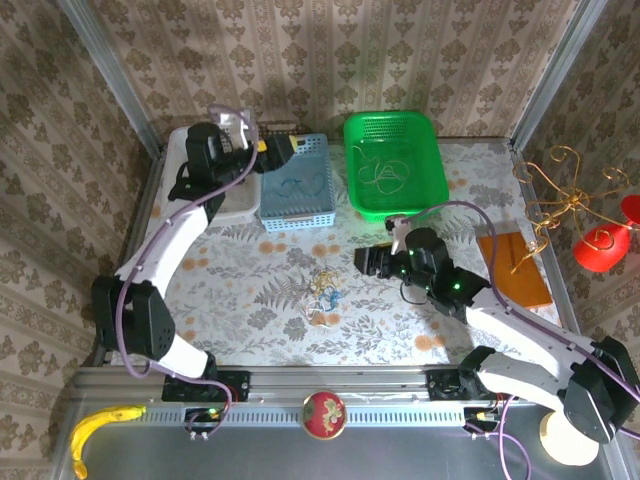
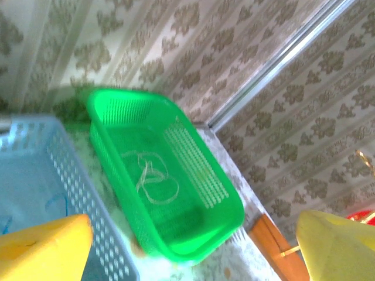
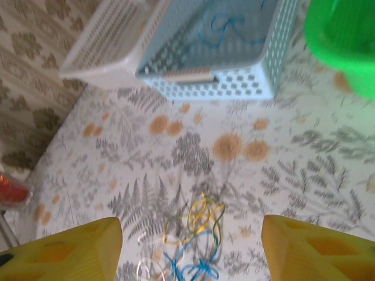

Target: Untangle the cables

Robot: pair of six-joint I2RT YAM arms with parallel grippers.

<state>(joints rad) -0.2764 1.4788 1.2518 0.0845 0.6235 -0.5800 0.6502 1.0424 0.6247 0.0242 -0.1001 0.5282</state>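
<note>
Overhead view, left to right: the left claw (image 1: 276, 146) is hanging over the far rim of the blue basket (image 1: 297, 212), its yellow fingers (image 2: 44, 249) standing wide apart and pinching nothing. A white basket (image 1: 237, 205) is sitting against the blue basket's left side, partly hidden by the left arm. A single blue cable (image 1: 300, 183) is lying loose on the blue basket's floor. Nearer the arm bases, at mid-tabletop (image 1: 240, 300), the tangle of cables (image 1: 325, 290) is lying apart from every basket; its yellow, blue and whitish strands are looping over one another. To the right of the blue basket, the green basket (image 1: 352, 150) is holding a pale cable (image 1: 385, 176) coiled in loose rings, seen again in the left wrist view (image 2: 153, 178). The right claw (image 1: 366, 261) is hovering just right of the tangle and pointing toward it. In the right wrist view the right claw's fingers (image 3: 70, 252) are spread wide, the tangle is lying on the tabletop below the gap between them, and nothing is being gripped. At the right edge, a wooden board (image 1: 515, 265) is lying flat, and a gold wire stand (image 1: 562, 195) is carrying red ornaments
</note>
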